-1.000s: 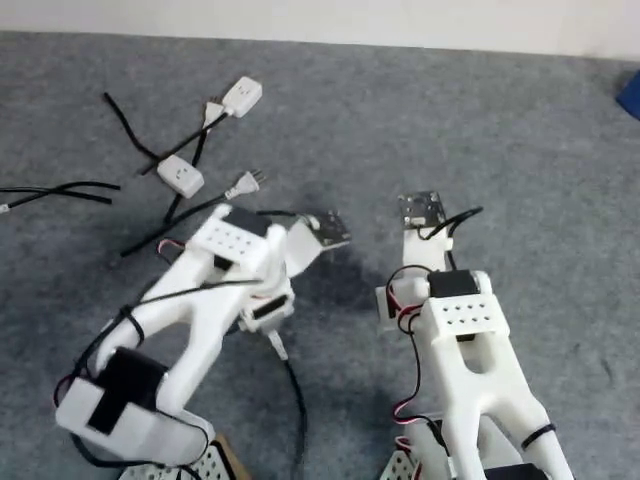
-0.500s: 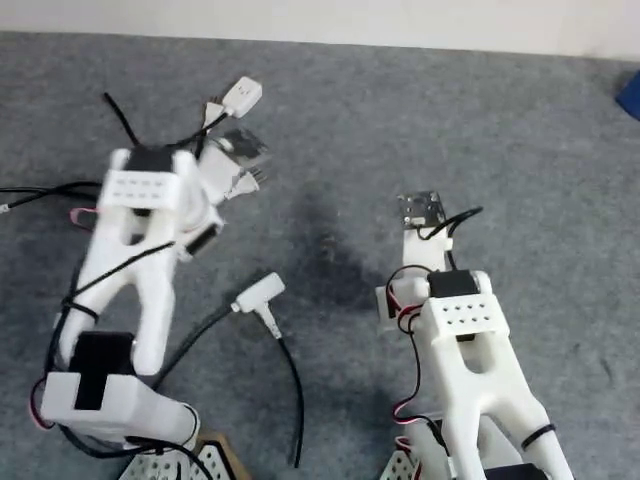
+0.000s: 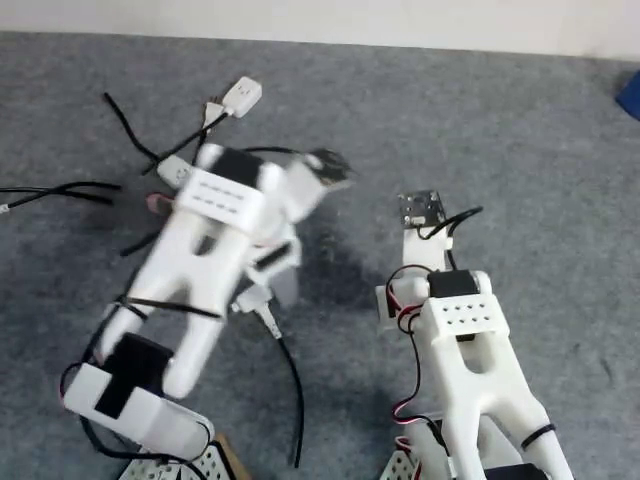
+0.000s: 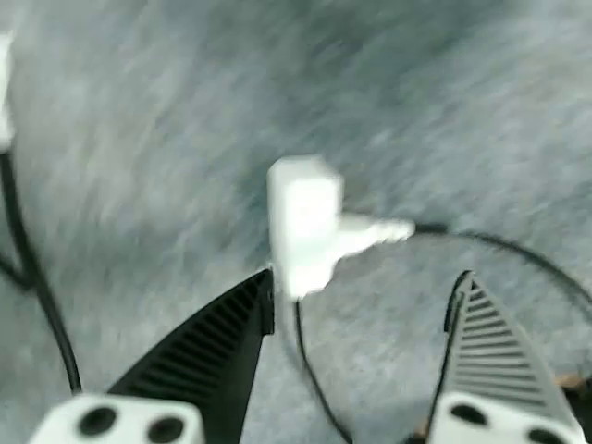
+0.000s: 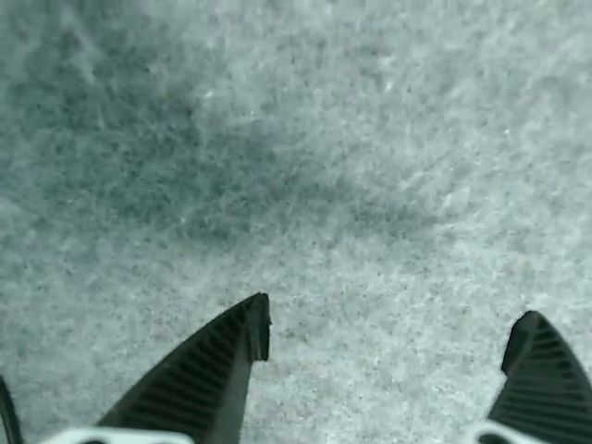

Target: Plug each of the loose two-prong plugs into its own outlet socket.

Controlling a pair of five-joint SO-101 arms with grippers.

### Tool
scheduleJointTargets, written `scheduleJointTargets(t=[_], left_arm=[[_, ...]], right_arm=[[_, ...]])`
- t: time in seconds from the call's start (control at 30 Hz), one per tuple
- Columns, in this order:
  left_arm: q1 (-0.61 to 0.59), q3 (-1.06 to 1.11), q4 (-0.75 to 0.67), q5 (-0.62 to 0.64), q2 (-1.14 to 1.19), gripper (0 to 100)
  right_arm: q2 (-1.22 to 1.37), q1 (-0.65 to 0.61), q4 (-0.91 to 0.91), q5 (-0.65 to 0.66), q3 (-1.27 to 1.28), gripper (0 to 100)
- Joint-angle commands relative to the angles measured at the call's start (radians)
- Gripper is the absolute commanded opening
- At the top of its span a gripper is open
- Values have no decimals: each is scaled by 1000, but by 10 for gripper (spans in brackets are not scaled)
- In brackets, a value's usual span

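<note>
High view / left gripper (image 3: 326, 166): blurred at the end of the left arm, above the grey carpet (image 3: 520, 120); its spread cannot be read from here
High view / upper socket (image 3: 241, 96): slightly to the left of the left gripper and farther from the arm bases, flat on the carpet, with a small white plug (image 3: 213, 113) against its end; seated or not, cannot tell
High view / second socket (image 3: 172, 171): left of the left gripper, partly under the left arm
High view / loose plug (image 3: 252, 298): close by the left gripper toward the arm bases, just beside the left arm, its black cord (image 3: 293, 385) trailing on toward the bases
High view / right gripper (image 3: 422, 210): right of the left gripper, apart from it
Left wrist view / left gripper (image 4: 365, 282): pincer wide, gripping nothing
Left wrist view / white connector block (image 4: 301, 222): on the carpet just past one fingertip (image 4: 259, 305), a narrower white piece joined at its side and a thin black lead (image 4: 504, 245) running off; plug or socket, too blurred to tell
Right wrist view / right gripper (image 5: 393, 319): pincer wide, carpet (image 5: 370, 139) between the fingers
</note>
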Motion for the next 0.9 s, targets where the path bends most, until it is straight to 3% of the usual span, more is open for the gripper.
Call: scheduleJointTargets(t=[0.0,0.13,0.47,0.87], left_arm=[[74,65,-115,25,-1,306],[70,125,-221,23,73,306],[28,31,-226,21,255,305],[-28,7,-221,21,282,305]], right_arm=[[1,7,-16,11,-5,383],[1,5,-16,11,-5,383],[1,5,-16,11,-4,383],[1,5,-16,11,-4,383]])
